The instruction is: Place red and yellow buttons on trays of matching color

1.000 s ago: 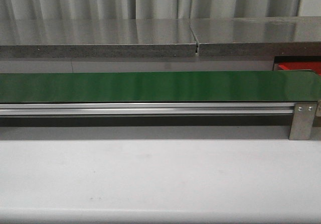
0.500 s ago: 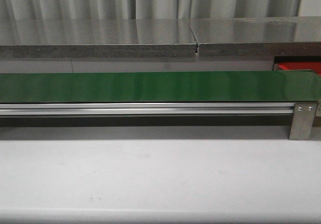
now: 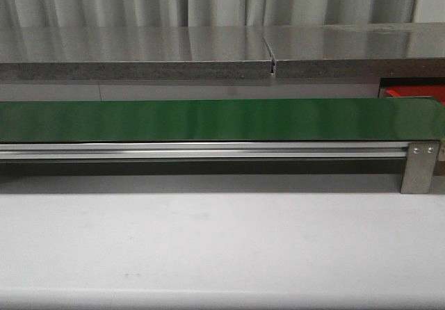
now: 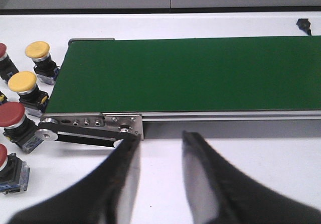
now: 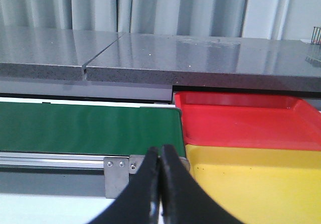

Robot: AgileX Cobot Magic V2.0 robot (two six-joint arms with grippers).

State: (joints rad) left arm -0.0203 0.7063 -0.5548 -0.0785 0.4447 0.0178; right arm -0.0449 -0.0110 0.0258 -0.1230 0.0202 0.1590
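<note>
Near table (image 3: 222,247): white, bare in the front view; neither arm seen there.
Left gripper (image 4: 158,146): fingers spread, nothing between them; poised over the white surface just short of the belt's left end.
Right gripper (image 5: 160,158): fingers pressed together, nothing held; aimed at the belt's right end where it meets the trays.
Conveyor belt (image 3: 222,119): green, long axis running left to right, no button on it.
Yellow buttons (image 4: 22,83): two, upright on dark bases, just off the belt's left end.
Red buttons (image 4: 11,114): one whole, two more cut by the frame edge, in the same cluster, two nearer than the yellow pair, one beside it.
Yellow tray (image 5: 256,181): at the belt's right end, nearer of the two.
Red tray (image 5: 251,121): directly behind the yellow tray, touching it.
Key relation: buttons lie left of the spread left fingers, off the belt's end; left arm judged nearer to them, right arm nearer to the trays.
Task stage: judged unstarted; both trays empty as far as visible.
</note>
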